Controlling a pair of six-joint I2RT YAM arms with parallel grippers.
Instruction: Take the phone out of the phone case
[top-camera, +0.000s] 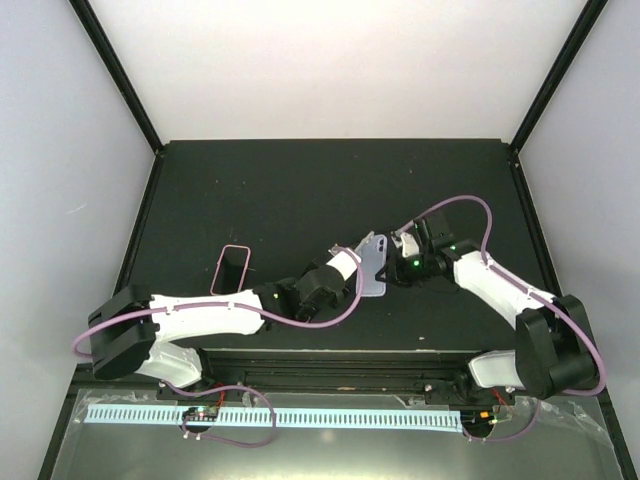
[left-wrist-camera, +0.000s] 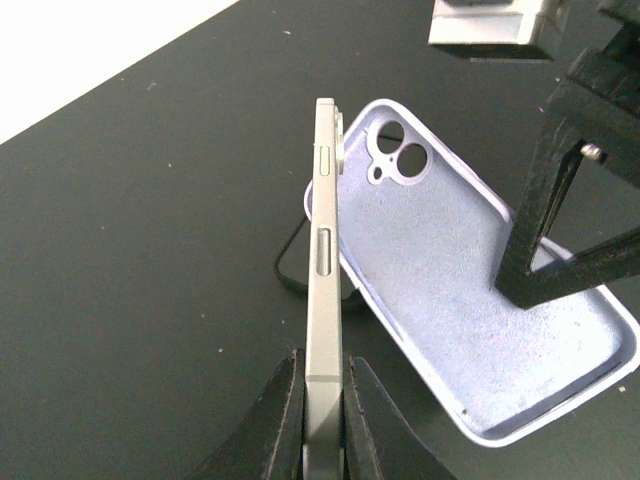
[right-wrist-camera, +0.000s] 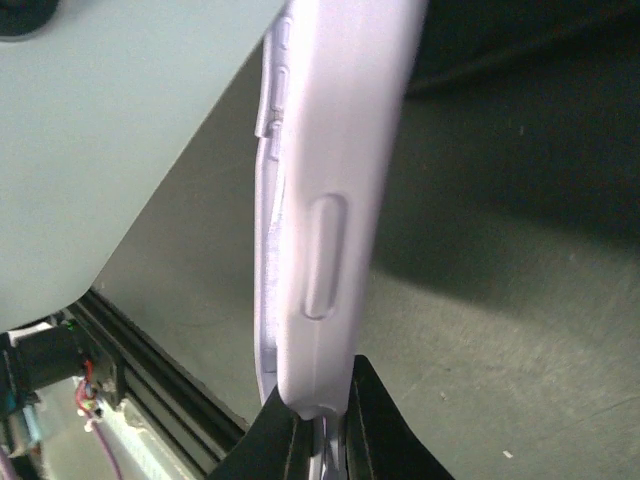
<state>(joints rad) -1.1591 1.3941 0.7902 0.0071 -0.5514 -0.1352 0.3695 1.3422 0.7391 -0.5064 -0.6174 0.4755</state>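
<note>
Two-handed pull-apart, judged close to finished. To do well: draw phone (left-wrist-camera: 322, 250) straight away from phone case (left-wrist-camera: 480, 300) on the opened side, no twisting, both grips firm until free of the last corner. Avoid levering against the camera cut-out end. Avoid dragging either over table (top-camera: 300, 190). Phone and case together mid-table between the two arms, seemingly lifted off the surface. Check upper end before separating further: top corner possibly inside case lip or merely in front of it, cannot tell from left wrist view. Left gripper (left-wrist-camera: 322, 405) clenched on phone, fingers (left-wrist-camera: 278, 425) pinching bottom end across its thickness. Phone edge-on and upright in that view, side buttons toward camera. Right gripper (right-wrist-camera: 322, 435) clenched on phone case, fingers (right-wrist-camera: 372, 415) nipping the rim. Case edge-on in right wrist view, moulded button bumps showing. Case interior bare, facing left wrist camera, tilted away from phone at the end opposite the camera hole, so mostly peeled off. Risks as judged: soft rim slipping out of the thin pinch on the right side, or phone pivoting in the narrow end grip. Separately, pink-rimmed dark rectangle (top-camera: 232, 270) flat on table left of both grippers, well apart, untouched, identity unclear.
</note>
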